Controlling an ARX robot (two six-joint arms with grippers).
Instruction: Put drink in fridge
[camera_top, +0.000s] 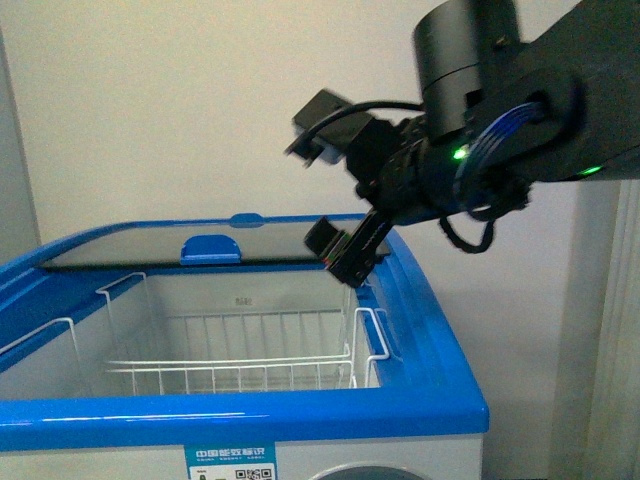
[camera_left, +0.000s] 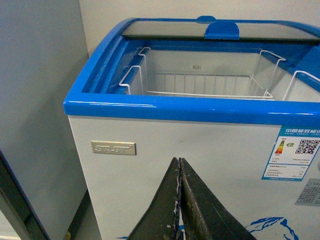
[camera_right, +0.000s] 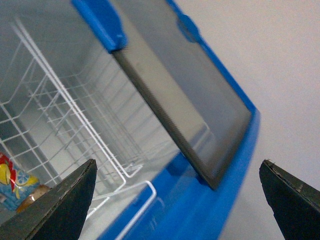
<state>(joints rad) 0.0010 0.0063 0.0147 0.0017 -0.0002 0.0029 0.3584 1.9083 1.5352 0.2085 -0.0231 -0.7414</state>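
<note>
While the drink itself shows in just one of my views, the fridge (camera_top: 240, 410) stands open before me, its glass lid (camera_top: 190, 243) slid to the back and white baskets (camera_top: 230, 365) inside. My right gripper (camera_right: 177, 200) hangs over the fridge's right rim, fingers (camera_right: 60, 205) spread wide and holding nothing. My left gripper (camera_left: 180, 200) sits low before the white front wall, its fingers pressed together, empty.

Looks like a shop corner or a test room set up like one: a shop-style chest freezer (camera_top: 300, 420) with a sliding glass lid (camera_top: 200, 238), its energy label (camera_left: 297, 152) at 4 o'clock, bare white walls (camera_top: 150, 100).
</note>
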